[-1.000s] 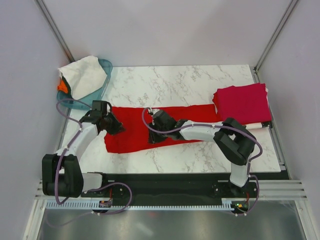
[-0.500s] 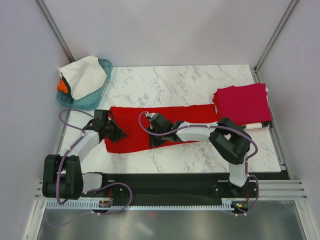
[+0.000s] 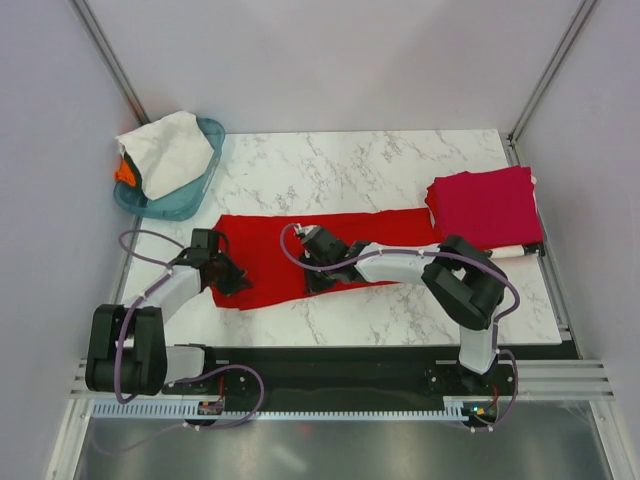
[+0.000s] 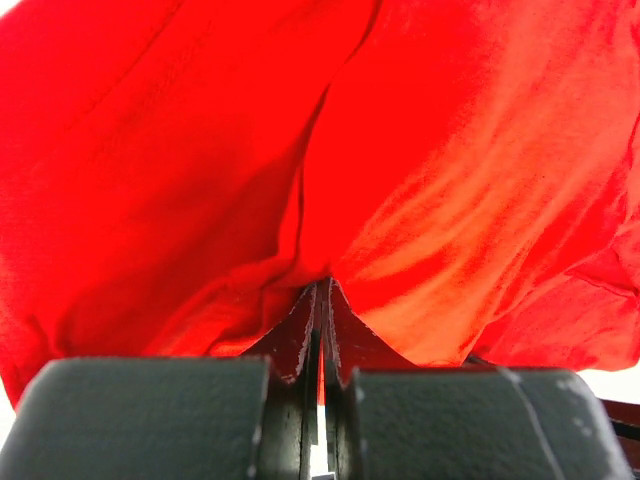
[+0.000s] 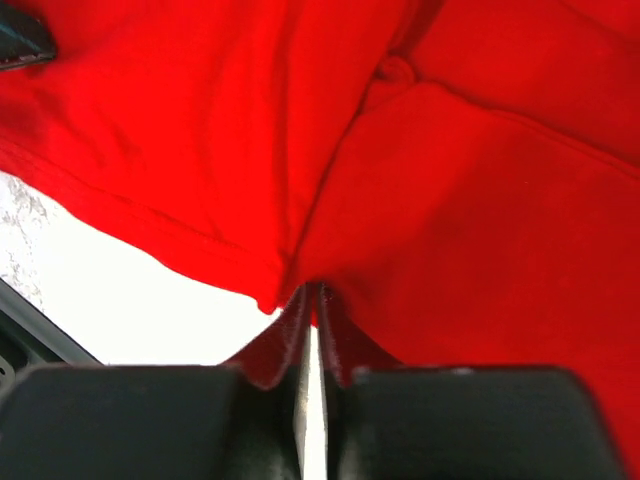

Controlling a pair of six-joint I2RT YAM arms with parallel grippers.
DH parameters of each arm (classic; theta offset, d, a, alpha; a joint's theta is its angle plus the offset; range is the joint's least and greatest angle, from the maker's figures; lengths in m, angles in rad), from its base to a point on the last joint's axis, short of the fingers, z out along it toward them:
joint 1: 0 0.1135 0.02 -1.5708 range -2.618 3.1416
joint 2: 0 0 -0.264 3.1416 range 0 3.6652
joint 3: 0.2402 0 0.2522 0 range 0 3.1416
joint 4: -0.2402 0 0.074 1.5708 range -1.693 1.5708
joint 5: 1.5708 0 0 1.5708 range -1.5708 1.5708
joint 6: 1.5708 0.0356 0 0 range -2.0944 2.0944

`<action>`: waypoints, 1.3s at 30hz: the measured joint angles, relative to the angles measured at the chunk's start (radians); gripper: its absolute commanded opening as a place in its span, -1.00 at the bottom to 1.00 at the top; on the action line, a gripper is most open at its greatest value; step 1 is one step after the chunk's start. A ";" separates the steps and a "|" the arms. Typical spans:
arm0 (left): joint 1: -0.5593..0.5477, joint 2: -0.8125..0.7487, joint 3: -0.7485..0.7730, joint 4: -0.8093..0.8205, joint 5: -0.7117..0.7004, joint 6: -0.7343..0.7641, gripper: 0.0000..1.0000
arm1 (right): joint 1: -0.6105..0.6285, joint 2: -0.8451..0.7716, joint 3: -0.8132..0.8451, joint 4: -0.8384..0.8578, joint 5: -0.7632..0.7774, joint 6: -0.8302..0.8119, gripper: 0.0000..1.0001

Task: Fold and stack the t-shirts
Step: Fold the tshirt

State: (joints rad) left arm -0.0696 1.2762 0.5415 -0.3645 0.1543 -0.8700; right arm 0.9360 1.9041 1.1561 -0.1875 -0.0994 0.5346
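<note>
While the red t-shirt lies mid-table, both claws are clamped on its near edge, left gripper at 8 o'clock, right gripper about 6, crimson t-shirt folded at 3.

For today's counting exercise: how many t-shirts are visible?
At least 4: the red t-shirt spread mid-table, the crimson t-shirt folded at right, the white and orange t-shirts in the teal basket; more may hide underneath.

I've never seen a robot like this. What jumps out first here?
A bright red cloth t-shirt lies in a long strip across the white marble table, the left hand and right hand each pinching its near edge. A folded crimson-pink cloth t-shirt sits at the table's right edge.
</note>
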 measured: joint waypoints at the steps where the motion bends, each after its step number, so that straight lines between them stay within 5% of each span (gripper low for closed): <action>1: 0.000 0.000 -0.006 0.001 0.000 -0.002 -0.96 | -0.002 -0.002 0.000 -0.005 0.001 -0.002 -0.61; 3: 0.000 -0.003 -0.009 0.002 0.002 -0.006 -0.95 | -0.004 -0.008 0.000 -0.013 0.003 -0.003 -0.46; 8: -0.006 -0.089 -0.010 -0.020 -0.032 -0.004 -0.95 | -0.018 -0.049 0.000 -0.030 0.012 -0.009 -0.46; 16: -0.007 -0.197 0.101 -0.061 -0.104 0.047 -0.95 | -0.108 -0.172 -0.023 -0.068 0.063 -0.021 -0.85; 17: -0.007 -0.179 0.122 -0.061 -0.109 0.054 -0.95 | -0.123 -0.185 -0.029 -0.077 0.077 -0.026 -0.99; 29: -0.007 0.148 0.328 -0.075 -0.124 0.061 -0.95 | -0.335 -0.362 -0.187 -0.245 0.336 -0.058 -1.00; 39: -0.029 0.390 0.431 -0.075 -0.137 0.018 -0.96 | -0.392 -0.289 -0.227 -0.265 0.479 -0.049 -1.00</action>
State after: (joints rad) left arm -0.0982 1.6665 0.9722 -0.4397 0.0170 -0.8524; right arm 0.5438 1.6150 0.9291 -0.4522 0.3794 0.4858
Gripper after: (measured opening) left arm 0.026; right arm 0.010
